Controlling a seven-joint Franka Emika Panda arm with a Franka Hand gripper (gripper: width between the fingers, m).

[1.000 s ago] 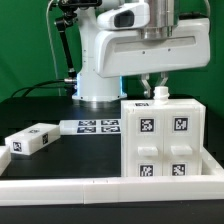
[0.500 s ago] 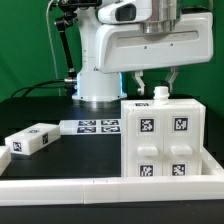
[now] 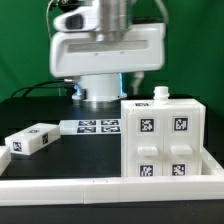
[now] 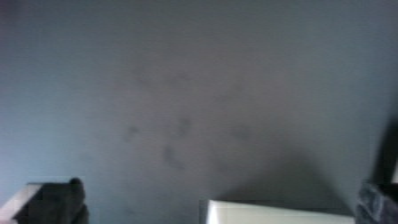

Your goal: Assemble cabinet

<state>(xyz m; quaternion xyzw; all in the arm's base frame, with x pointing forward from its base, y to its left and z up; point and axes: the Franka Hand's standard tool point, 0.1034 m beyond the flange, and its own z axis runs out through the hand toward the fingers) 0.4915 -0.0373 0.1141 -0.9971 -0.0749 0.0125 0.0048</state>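
The white cabinet body (image 3: 163,140) stands at the exterior view's right, with tagged drawer blocks in its front and a small white peg (image 3: 160,94) on top. A loose white tagged piece (image 3: 30,140) lies at the left. My gripper (image 4: 222,200) is open and empty: its dark fingers (image 4: 54,203) sit far apart at the frame's edges. A white corner of a cabinet piece (image 4: 294,212) shows between them, below. In the exterior view my hand (image 3: 105,48) hangs above and left of the cabinet, clear of it; its fingers are hard to pick out there.
The marker board (image 3: 95,126) lies flat behind the loose piece. The white robot base (image 3: 100,92) stands at the back. A low white rail (image 3: 90,186) runs along the front and up the right side.
My hand has moved toward the exterior view's left, away from the peg on the cabinet top. The cabinet and the loose piece have not moved.
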